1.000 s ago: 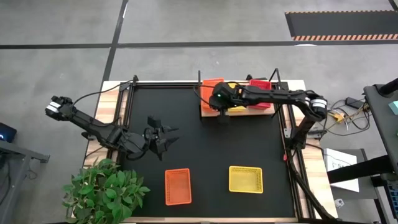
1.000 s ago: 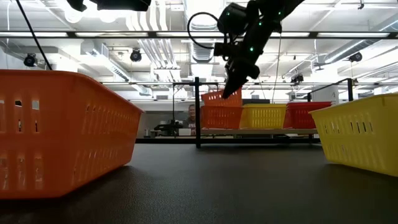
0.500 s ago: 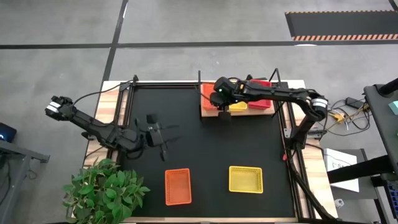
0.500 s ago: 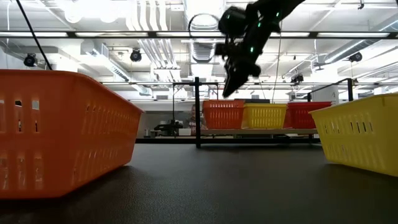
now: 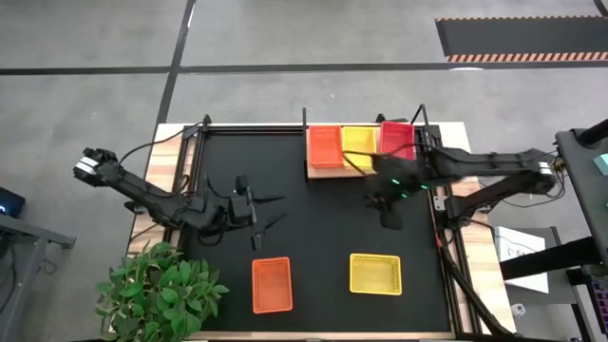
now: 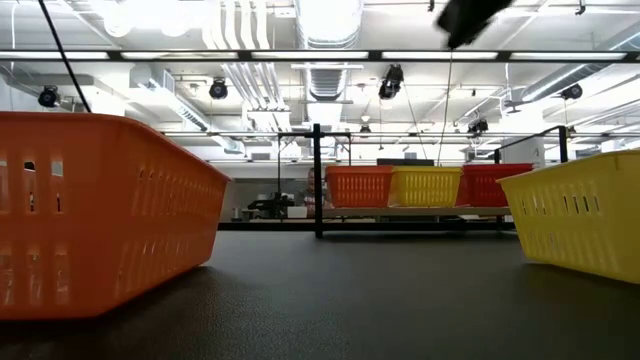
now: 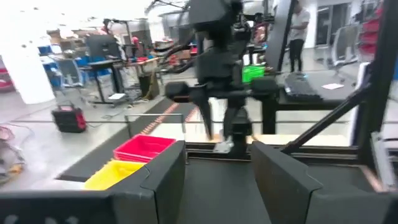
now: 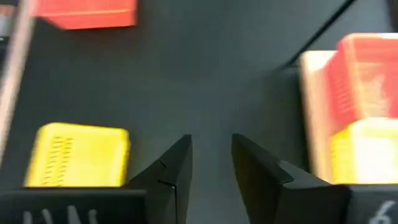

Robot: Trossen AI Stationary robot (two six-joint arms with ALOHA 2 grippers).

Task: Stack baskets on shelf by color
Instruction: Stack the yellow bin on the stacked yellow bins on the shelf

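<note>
At the far edge of the counter [image 5: 228, 142], right of centre, the shelf [image 5: 328, 170] is set, and three stacks are kept on it side by side by colour: orange stack [image 5: 325, 145], yellow stack [image 5: 358, 142], red stack [image 5: 397, 139]. Sorting is presumably the reason for that row; how many baskets sit in each stack cannot be told.

Two baskets are left loose near the front edge: an orange basket [image 5: 271, 283] left of centre and a yellow basket [image 5: 375, 274] right of centre, well apart from each other and from the shelf. Both lie mouth-up, shallow, rectangular, with slotted mesh walls and slightly flared rims, as shown close in the low view.

The right hand [image 5: 388, 207] is held over bare mat between the shelf and the yellow basket; its fingers are spread and nothing is pinched, as seen in its wrist view. It is judged to be lined up for the yellow basket.

The left hand [image 5: 269, 211] is held above the mat toward the left side, beyond the orange basket, fingers spread wide, empty. It is probably placed there to take the orange basket, though nothing is touched yet.

A potted plant [image 5: 157, 290] is parked at the front left corner, out of the working area.
</note>
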